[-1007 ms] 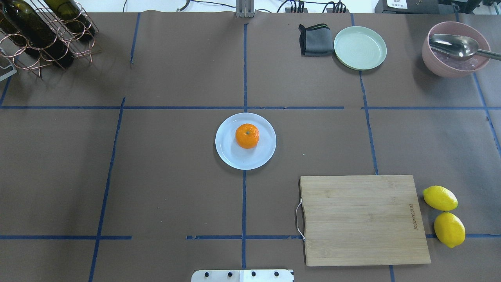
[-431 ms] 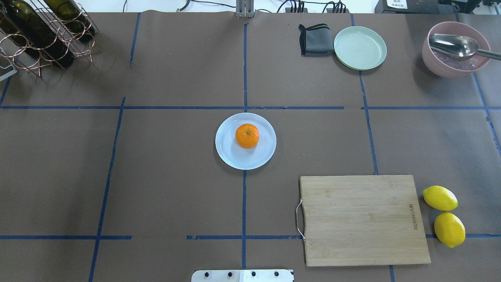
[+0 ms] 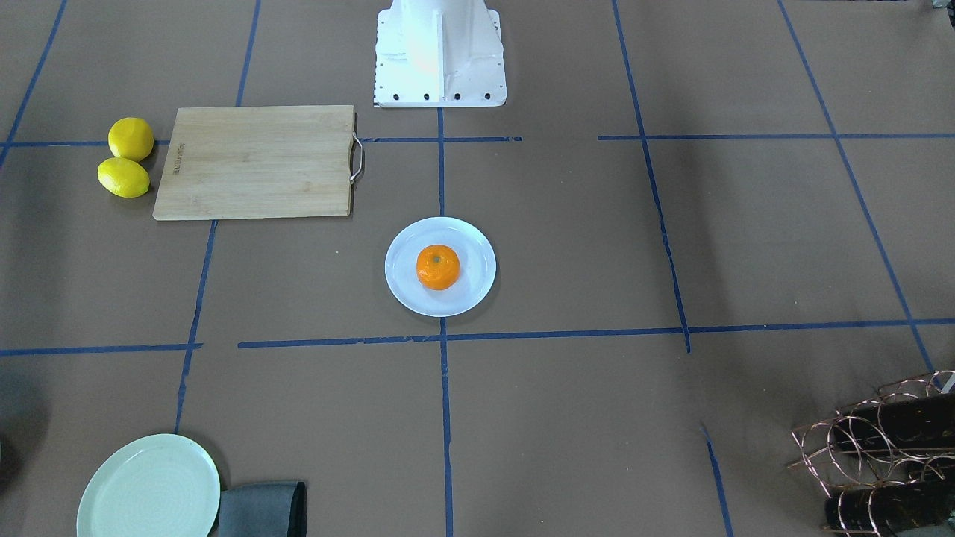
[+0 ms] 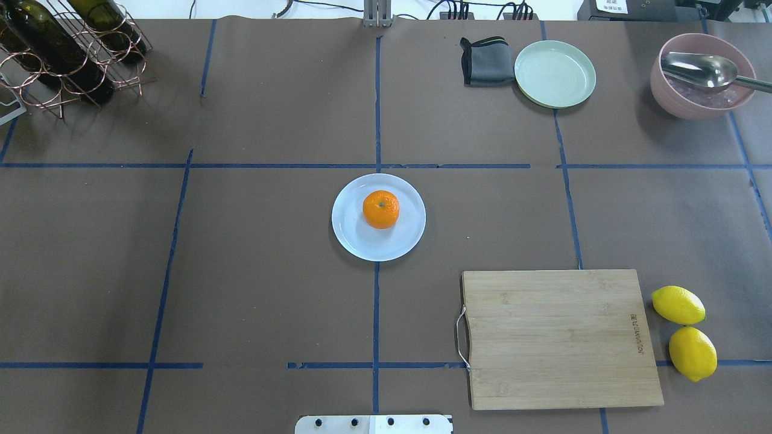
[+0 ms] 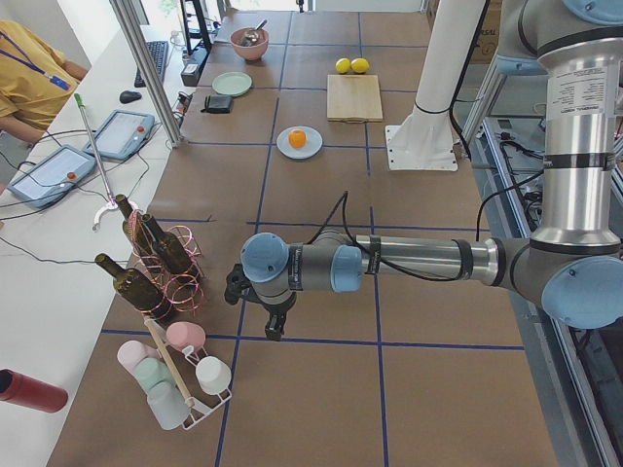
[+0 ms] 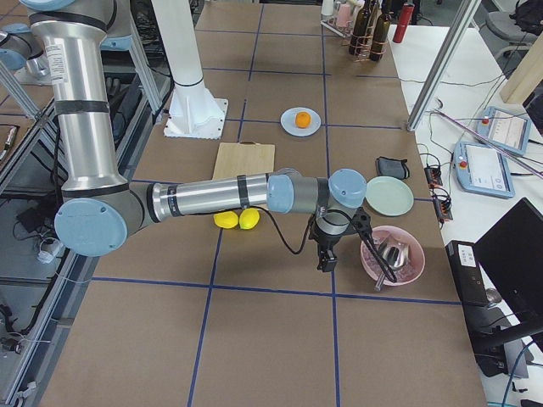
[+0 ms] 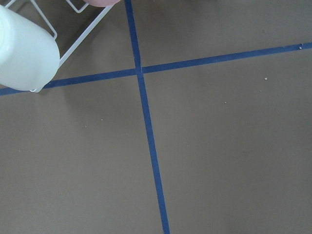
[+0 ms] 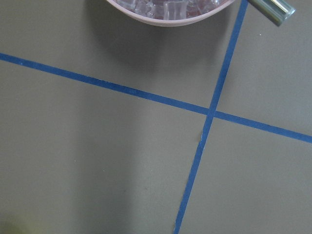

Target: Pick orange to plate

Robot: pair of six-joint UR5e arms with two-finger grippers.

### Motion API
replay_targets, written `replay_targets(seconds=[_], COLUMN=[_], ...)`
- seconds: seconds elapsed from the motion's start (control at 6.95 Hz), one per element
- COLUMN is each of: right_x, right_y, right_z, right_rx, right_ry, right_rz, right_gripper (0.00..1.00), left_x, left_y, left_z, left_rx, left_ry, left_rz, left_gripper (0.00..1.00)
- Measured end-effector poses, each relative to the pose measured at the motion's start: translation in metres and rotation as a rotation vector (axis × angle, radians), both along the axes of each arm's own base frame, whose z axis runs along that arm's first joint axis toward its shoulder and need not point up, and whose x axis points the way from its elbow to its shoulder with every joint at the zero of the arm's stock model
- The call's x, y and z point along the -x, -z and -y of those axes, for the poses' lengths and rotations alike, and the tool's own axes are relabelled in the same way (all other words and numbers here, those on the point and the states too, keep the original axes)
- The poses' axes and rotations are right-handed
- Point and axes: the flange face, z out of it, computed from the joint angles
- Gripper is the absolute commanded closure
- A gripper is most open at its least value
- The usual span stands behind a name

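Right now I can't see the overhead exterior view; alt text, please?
An orange sits on the pale plate at the centre of the table, with no arm in view. A cutting board and two lemons lie near right; a green plate, pink bowl and bottle rack stand along the far edge.

Brown-papered table, blue tape grid.

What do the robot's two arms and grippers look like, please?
Both the left arm and right arm are silver-grey tubes with pale blue round joint caps, black bands and a looping black cable; the left gripper and right gripper are black.
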Motion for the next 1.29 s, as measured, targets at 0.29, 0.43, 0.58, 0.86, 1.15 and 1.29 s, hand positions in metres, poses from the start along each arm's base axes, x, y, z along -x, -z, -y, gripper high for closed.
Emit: replay_targets(seconds=[0.29,0.43,0.58,0.86,1.15,1.29], right_x=[-0.001,-0.002,-0.002,-0.002,-0.001,0.001], right_y=[0.003,0.002,-0.002,-0.01,-0.013,-0.011], right_z=[-0.001,-0.003,-0.007,-0.013,-0.013,-0.011], right_rx=[0.061,0.089,0.099,0.079,0.078,0.073], right_ry=[-0.08,-0.111,-0.126,-0.135,-0.137,-0.133], right_rz=[-0.031,-0.036,-0.036,-0.029,-0.028,-0.029], right_gripper=[0.0,0.0,0.0,0.0,0.0,0.0], left_x=[0.0,-0.001,-0.001,-0.001,0.0,0.001], left_y=[-0.002,-0.007,-0.01,-0.009,-0.003,-0.001], left_z=[0.002,0.002,0.003,0.016,0.026,0.027], left_rx=[-0.009,0.0,0.006,0.02,0.026,0.018], left_ry=[0.003,0.003,0.004,0.016,0.033,0.035], left_rz=[-0.001,-0.003,-0.003,0.002,0.01,0.036], left_gripper=[0.0,0.0,0.0,0.0,0.0,0.0])
